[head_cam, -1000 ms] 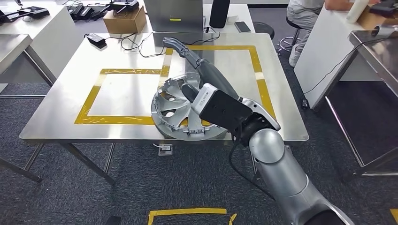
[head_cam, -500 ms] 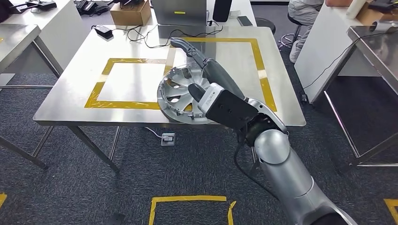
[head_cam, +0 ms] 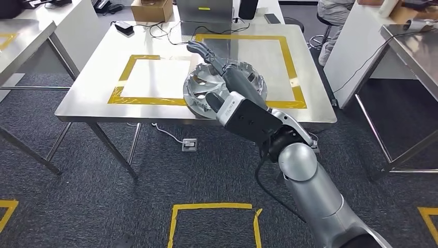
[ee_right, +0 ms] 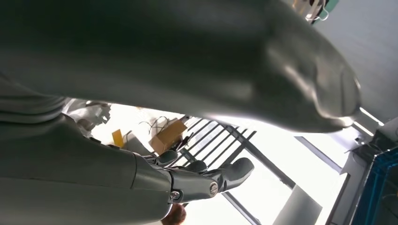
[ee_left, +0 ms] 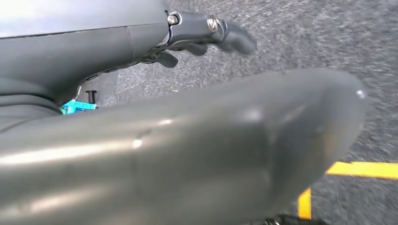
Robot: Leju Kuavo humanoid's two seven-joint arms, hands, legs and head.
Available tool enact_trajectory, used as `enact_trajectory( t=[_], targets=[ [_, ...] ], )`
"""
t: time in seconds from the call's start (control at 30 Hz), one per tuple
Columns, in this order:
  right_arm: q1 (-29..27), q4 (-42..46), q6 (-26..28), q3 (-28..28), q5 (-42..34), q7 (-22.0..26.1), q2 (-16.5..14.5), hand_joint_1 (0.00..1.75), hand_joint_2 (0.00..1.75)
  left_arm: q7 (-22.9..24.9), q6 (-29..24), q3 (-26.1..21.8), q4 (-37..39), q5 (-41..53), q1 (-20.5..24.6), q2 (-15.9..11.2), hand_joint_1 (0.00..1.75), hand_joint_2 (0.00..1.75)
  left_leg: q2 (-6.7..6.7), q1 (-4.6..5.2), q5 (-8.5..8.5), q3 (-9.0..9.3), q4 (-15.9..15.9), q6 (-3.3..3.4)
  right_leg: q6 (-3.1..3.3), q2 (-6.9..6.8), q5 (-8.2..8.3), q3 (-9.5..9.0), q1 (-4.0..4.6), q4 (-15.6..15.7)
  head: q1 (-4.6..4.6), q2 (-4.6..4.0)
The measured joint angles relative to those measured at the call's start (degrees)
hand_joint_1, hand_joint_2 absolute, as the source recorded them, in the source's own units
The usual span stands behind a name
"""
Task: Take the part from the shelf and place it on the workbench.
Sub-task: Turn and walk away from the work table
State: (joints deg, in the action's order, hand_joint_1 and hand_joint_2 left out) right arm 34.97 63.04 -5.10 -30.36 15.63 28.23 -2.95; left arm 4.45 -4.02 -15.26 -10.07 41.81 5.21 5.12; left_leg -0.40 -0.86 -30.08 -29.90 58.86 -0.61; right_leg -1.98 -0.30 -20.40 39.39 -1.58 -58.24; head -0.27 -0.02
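The right hand (head_cam: 227, 85) is open and empty; the part (head_cam: 225, 89) — a silvery spoked wheel cover — lies on the workbench (head_cam: 103, 77), beside its yellow-taped square (head_cam: 150, 80). It looks light, stiff, slick — best held by rim or spokes.

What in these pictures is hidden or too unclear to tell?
- Head view: the right hand and forearm cover the middle of the wheel cover, so its hub cannot be made out.
- Head view: whether the wheel cover rests fully on the workbench is hidden by the arm.
- Left wrist view: the left hand is blurred against carpet; its thumb blocks much of the picture.
- Right wrist view: glare washes out the background.
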Motion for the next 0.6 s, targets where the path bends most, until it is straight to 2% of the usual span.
enact_trajectory(
  t=[0.03, 0.07, 0.13, 0.17, 0.2, 0.23, 0.27, 0.3, 0.33, 0.37, 0.4, 0.43, 0.5, 0.53, 0.57, 0.6],
  targets=[
    [-0.1, 0.0, 0.0, 0.0, 0.0, 0.0, 0.0, 0.00, 0.00, 0.1, 0.0, 0.0, 0.0, 0.1, 0.0, 0.0, 0.00, 0.00, 0.12, 0.01, 0.58, -0.49, 0.0, 0.60, -0.24, 0.02, -1.15, 0.49, -0.08, -0.8, 0.08, -0.01],
    [-0.1, 0.0, 0.0, 0.0, 0.0, 0.0, 0.1, 0.00, 0.00, 0.1, 0.0, 0.0, 0.0, 0.1, 0.0, -0.1, 0.00, 0.00, 0.24, 0.00, 1.26, -1.10, -0.1, 1.08, -0.37, 0.05, -3.40, 1.35, -0.08, -2.8, 0.18, -0.01],
    [-0.1, -0.1, 0.0, 0.0, 0.0, 0.0, 0.1, 0.00, 0.00, 0.1, 0.0, 0.0, 0.0, 0.2, -0.1, -0.1, 0.00, 0.00, 0.32, 0.17, 2.55, -2.58, 0.0, 1.64, -0.40, 0.09, -9.23, 3.63, 0.16, -10.3, 0.39, -0.01],
    [-0.1, -0.2, 0.0, 0.0, 0.0, 0.0, 0.1, 0.00, 0.00, 0.0, 0.0, 0.0, 0.0, 0.2, -0.1, -0.1, 0.00, 0.00, 0.33, 0.34, 3.14, -3.37, 0.0, 1.78, -0.34, 0.11, -11.16, 4.52, 0.35, -14.2, 0.47, -0.01],
    [-0.1, -0.3, 0.1, 0.0, 0.0, 0.0, 0.1, 0.00, 0.00, 0.0, 0.0, 0.0, 0.0, 0.2, -0.1, -0.1, 0.00, 0.00, 0.33, 0.54, 3.69, -4.13, 0.1, 1.91, -0.13, 0.13, -11.80, 4.69, 0.58, -16.7, 0.51, -0.01],
    [-0.1, -0.3, 0.1, 0.0, 0.0, 0.0, 0.1, 0.00, 0.00, 0.0, 0.0, 0.0, 0.0, 0.2, -0.2, -0.1, 0.00, 0.00, 0.31, 0.79, 4.21, -4.83, 0.1, 2.01, 0.23, 0.15, -11.35, 3.80, 0.85, -17.1, 0.54, -0.01],
    [-0.1, -0.4, 0.1, 0.0, 0.0, 0.0, 0.1, 0.00, 0.00, 0.0, 0.0, 0.0, 0.0, 0.2, -0.2, -0.1, 0.00, 0.00, 0.27, 1.06, 4.69, -5.44, 0.2, 2.09, 0.82, 0.19, -10.19, 1.69, 1.18, -15.2, 0.56, -0.01],
    [-0.1, -0.5, 0.1, 0.0, 0.0, 0.0, 0.1, 0.00, 0.00, 0.0, 0.0, 0.0, 0.0, 0.2, -0.2, -0.1, 0.00, 0.00, 0.22, 1.31, 5.13, -5.92, 0.2, 2.14, 1.62, 0.30, -9.03, -1.37, 1.60, -11.4, 0.57, -0.01],
    [-0.1, -0.5, 0.1, 0.0, 0.0, 0.0, 0.1, 0.00, 0.00, 0.0, 0.0, 0.0, 0.0, 0.2, -0.2, 0.0, 0.00, 0.00, 0.18, 1.51, 5.56, -6.31, 0.2, 2.09, 2.60, 0.36, -8.71, -4.55, 1.99, -7.0, 0.51, -0.01],
    [0.0, -0.5, 0.1, 0.0, 0.0, 0.0, 0.1, 0.00, 0.00, 0.0, 0.0, 0.0, 0.0, 0.2, -0.2, 0.1, 0.00, 0.00, 0.16, 1.53, 5.96, -6.53, 0.1, 1.93, 3.21, 0.35, -8.53, -6.95, 2.37, -3.4, 0.44, -0.01],
    [0.0, -0.5, 0.2, 0.0, 0.0, 0.0, 0.1, 0.00, 0.00, 0.0, 0.0, 0.0, 0.0, 0.3, -0.2, 0.1, 0.00, 0.00, 0.16, 1.39, 6.34, -6.64, 0.1, 1.65, 3.68, 0.36, -8.64, -8.34, 2.68, -1.1, 0.48, -0.01],
    [0.0, -0.5, 0.2, 0.0, 0.0, 0.0, 0.1, 0.00, 0.00, 0.0, 0.1, 0.0, 0.0, 0.3, -0.2, 0.2, 0.00, 0.00, 0.17, 1.20, 6.75, -6.71, -0.1, 1.28, 3.91, 0.31, -8.70, -8.71, 2.90, -0.1, 0.61, -0.01],
    [0.0, -0.5, 0.2, 0.0, 0.0, 0.1, 0.0, 0.00, 0.00, -0.1, 0.1, 0.0, 0.1, 0.3, -0.3, 0.2, 0.00, 0.00, 0.09, 1.09, 7.25, -6.86, -0.4, 0.60, 4.08, 0.17, -7.47, -8.48, 2.83, 0.8, 1.05, 0.00],
    [0.1, -0.5, 0.2, 0.0, 0.0, 0.1, 0.0, 0.00, 0.00, -0.1, 0.1, 0.0, 0.1, 0.3, -0.3, 0.2, 0.00, 0.00, 0.04, 1.15, 6.57, -7.24, 0.1, 0.30, 4.29, 0.05, -6.76, -8.29, 2.59, 1.3, 1.12, 0.01],
    [0.1, -0.5, 0.2, 0.0, 0.0, 0.0, 0.0, 0.00, 0.00, 0.0, 0.1, 0.0, 0.1, 0.3, -0.3, 0.2, 0.00, 0.00, 0.00, 1.19, 4.97, -7.85, 1.5, -0.03, 4.41, -0.07, -6.00, -7.98, 2.23, 1.8, 1.08, 0.01],
    [0.0, -0.5, 0.2, 0.0, 0.0, 0.0, 0.0, 0.00, 0.00, 0.0, 0.1, 0.0, 0.1, 0.3, -0.3, 0.1, 0.00, 0.00, 0.00, 1.06, 2.60, -8.73, 4.1, -0.38, 4.43, -0.18, -5.33, -7.51, 1.97, 2.0, 1.03, 0.00]
  ],
)
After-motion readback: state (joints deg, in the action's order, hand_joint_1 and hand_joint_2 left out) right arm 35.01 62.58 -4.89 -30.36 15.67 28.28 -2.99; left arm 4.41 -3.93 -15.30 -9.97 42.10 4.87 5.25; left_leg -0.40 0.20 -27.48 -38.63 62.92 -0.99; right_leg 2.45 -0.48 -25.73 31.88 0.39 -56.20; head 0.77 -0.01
